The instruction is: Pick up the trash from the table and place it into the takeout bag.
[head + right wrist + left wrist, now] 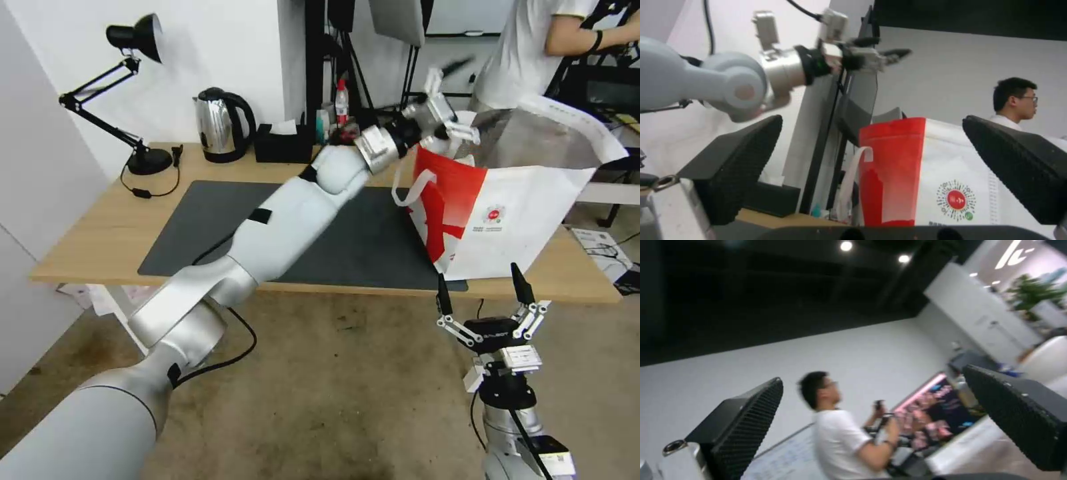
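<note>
My left gripper (448,100) hangs in the air over the open mouth of the takeout bag (520,220), fingers (742,426) spread and nothing between them. The bag stands upright at the right end of the table (100,233), partly on the dark grey mat (200,227), red side panel facing the left arm. My right gripper (485,293) is parked above table height in front of the table edge, in front of the bag, jaws wide apart and empty. Steel kettle (220,123) and black tissue box (283,143) sit along the back edge. I see no trash on the tabletop.
</note>
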Controlling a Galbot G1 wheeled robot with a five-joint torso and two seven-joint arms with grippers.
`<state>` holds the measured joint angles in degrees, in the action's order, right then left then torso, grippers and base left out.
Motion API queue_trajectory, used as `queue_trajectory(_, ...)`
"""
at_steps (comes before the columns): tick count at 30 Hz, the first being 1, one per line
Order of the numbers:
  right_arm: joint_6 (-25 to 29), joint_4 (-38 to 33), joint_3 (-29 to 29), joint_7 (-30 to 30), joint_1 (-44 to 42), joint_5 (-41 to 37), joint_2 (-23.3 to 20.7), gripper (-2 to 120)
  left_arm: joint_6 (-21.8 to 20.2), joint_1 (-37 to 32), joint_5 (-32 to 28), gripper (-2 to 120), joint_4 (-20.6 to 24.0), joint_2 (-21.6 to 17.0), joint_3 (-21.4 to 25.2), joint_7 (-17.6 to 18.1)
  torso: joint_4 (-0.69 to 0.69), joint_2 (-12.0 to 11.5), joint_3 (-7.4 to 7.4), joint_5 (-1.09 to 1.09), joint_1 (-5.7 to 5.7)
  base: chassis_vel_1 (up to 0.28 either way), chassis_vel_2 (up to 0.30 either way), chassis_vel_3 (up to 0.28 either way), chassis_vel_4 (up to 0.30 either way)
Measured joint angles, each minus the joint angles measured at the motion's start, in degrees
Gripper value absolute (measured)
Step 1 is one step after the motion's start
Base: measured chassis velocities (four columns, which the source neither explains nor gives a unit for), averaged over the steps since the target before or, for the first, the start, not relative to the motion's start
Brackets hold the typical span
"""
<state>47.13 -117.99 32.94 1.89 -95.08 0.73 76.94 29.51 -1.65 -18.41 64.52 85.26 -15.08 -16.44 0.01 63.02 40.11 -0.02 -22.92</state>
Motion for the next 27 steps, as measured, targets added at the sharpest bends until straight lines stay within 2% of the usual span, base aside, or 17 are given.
queue_trajectory(3, 0.0, 0.4, 0.2, -0.7, 0.7, -0.8, -0.6, 100, -0.6, -1.1, -0.5, 100, 3.0, -2.7, 1.9, 3.6, 0.00, 0.0, 0.00, 0.00, 0.00, 0.000, 0.000, 0.000, 0.000)
queue_trajectory(4, 0.0, 0.4, 0.2, -0.7, 0.7, -0.8, -0.6, 100, -0.6, -1.1, -0.5, 100, 3.0, -2.7, 1.9, 3.6, 0.00, 0.0, 0.00, 0.00, 0.00, 0.000, 0.000, 0.000, 0.000)
queue_trajectory(7, -0.1, 0.5, 0.3, -0.8, 1.1, -1.1, -1.2, 100, -1.2, -4.0, -1.2, 100, 6.9, -5.5, 4.7, 8.2, -0.01, 0.0, 0.00, 0.00, 0.00, 0.000, 0.000, 0.000, 0.000)
queue_trajectory(9, -0.2, 0.5, 0.4, -0.8, 1.2, -1.2, -1.2, 100, -1.4, -4.9, -1.2, 100, 8.0, -6.2, 5.5, 8.9, 0.00, 0.0, 0.00, 0.00, 0.00, 0.000, 0.000, 0.000, 0.000)
queue_trajectory(16, -1.0, 1.3, 0.3, -0.8, 2.4, -1.3, -1.4, 100, -2.8, -11.9, -1.3, 100, 17.5, -11.7, 11.3, 12.2, -0.01, 0.0, -0.01, 0.01, 0.00, 0.000, 0.000, 0.000, 0.000)
queue_trajectory(17, -1.0, 1.3, 0.3, -0.8, 2.4, -1.3, -1.4, 100, -2.8, -11.9, -1.3, 100, 17.5, -11.7, 11.3, 12.2, -0.01, 0.0, -0.01, 0.01, 0.00, 0.000, 0.000, 0.000, 0.000)
queue_trajectory(19, -1.5, 1.4, 0.1, -0.8, 2.7, -1.2, -1.4, 100, -3.4, -14.9, -1.5, 100, 21.1, -13.6, 14.3, 13.2, -0.01, 0.0, -0.01, 0.01, 0.01, 0.000, 0.000, 0.000, 0.000)
queue_trajectory(21, -1.6, 1.4, 0.1, -0.8, 2.7, -1.2, -1.4, 100, -3.5, -15.5, -1.6, 100, 21.8, -14.0, 14.9, 13.4, 0.00, 0.0, -0.01, 0.02, 0.01, 0.000, 0.000, 0.000, 0.000)
queue_trajectory(24, -2.0, 1.7, 0.1, -0.8, 2.9, -1.1, -1.6, 100, -4.3, -21.9, -2.1, 100, 26.8, -16.9, 19.7, 14.2, -0.02, 0.0, -0.01, -0.01, 0.01, 0.000, 0.000, 0.000, 0.000)
queue_trajectory(25, -2.0, 1.7, 0.1, -0.8, 2.9, -1.1, -1.6, 100, -4.3, -21.9, -2.1, 100, 26.8, -16.9, 19.7, 14.2, -0.02, 0.0, -0.01, -0.01, 0.01, 0.000, 0.000, 0.000, 0.000)
queue_trajectory(27, -2.0, 2.0, 0.1, -0.9, 3.1, -1.0, -1.9, 100, -4.8, -26.7, -2.1, 100, 30.5, -18.4, 22.7, 14.8, -0.01, 0.0, 0.00, 0.01, 0.01, 0.000, 0.000, 0.000, 0.000)
